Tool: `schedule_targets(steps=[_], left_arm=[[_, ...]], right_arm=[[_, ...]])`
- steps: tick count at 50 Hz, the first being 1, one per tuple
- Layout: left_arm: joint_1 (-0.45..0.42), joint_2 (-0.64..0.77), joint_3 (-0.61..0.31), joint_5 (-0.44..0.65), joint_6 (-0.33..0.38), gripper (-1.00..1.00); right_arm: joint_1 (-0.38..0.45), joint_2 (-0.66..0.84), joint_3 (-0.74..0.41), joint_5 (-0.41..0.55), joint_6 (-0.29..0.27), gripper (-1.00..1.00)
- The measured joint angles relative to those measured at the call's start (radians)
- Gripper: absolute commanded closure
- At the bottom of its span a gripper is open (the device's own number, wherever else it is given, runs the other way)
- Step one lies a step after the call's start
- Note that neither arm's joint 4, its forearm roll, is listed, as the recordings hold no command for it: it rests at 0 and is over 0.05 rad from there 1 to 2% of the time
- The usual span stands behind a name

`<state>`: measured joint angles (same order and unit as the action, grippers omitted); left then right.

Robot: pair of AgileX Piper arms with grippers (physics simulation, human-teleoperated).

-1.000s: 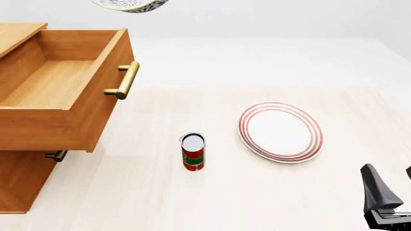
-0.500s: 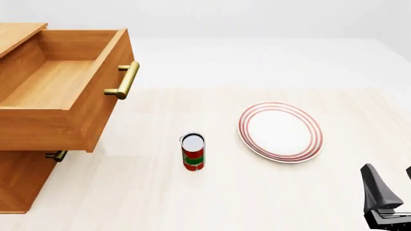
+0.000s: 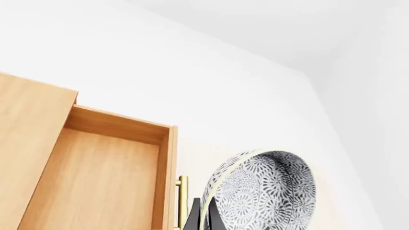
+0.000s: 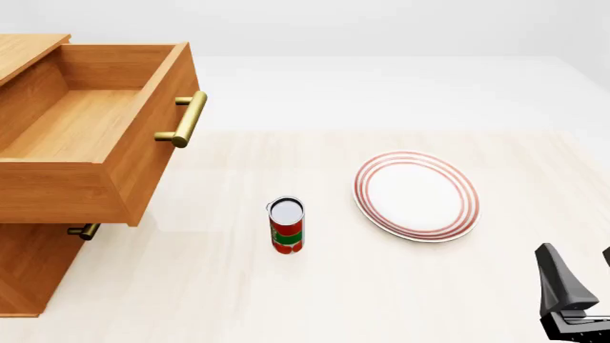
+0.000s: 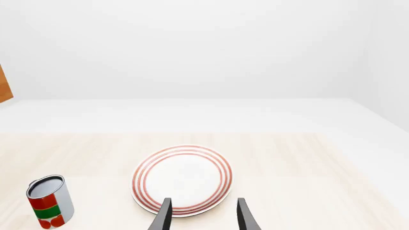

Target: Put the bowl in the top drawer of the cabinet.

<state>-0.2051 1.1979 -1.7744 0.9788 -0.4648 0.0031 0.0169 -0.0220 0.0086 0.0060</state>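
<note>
The left wrist view shows the bowl (image 3: 265, 191), white with a dense dark-grey floral pattern, held tilted on edge high above the table. My left gripper (image 3: 203, 218) is shut on its rim, one dark finger on each side. Beneath and to one side lies the open top drawer (image 3: 96, 177) of the cabinet (image 3: 26, 139), its inside bare. In the front view the top drawer (image 4: 86, 121) stands pulled out with its brass handle (image 4: 186, 118) facing right; the bowl and left gripper are out of that view. My right gripper (image 5: 203, 218) is open and holds nothing, low at the near right (image 4: 581, 275).
A white plate with red rings (image 4: 416, 195) lies right of centre on the table. A red and green can (image 4: 286, 225) stands upright left of it. The lower drawer's handle (image 4: 84, 231) shows under the open top drawer.
One second ago the bowl's underside showed at the top edge of the front view; it has since risen out of that view. The right arm has not moved.
</note>
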Motion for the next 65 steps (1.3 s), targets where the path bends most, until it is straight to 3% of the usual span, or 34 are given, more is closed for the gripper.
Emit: schedule_targets(steps=[27,65], left_arm=[[0.108,-0.007,0.045,0.005,0.009,1.0],[0.195,-0.015,0.158,-0.002,0.035,1.0]], right_arm=[[0.0,0.0,0.0,0.0,0.0,-1.0],[0.0,0.0,0.0,0.0,0.0,-1.0]])
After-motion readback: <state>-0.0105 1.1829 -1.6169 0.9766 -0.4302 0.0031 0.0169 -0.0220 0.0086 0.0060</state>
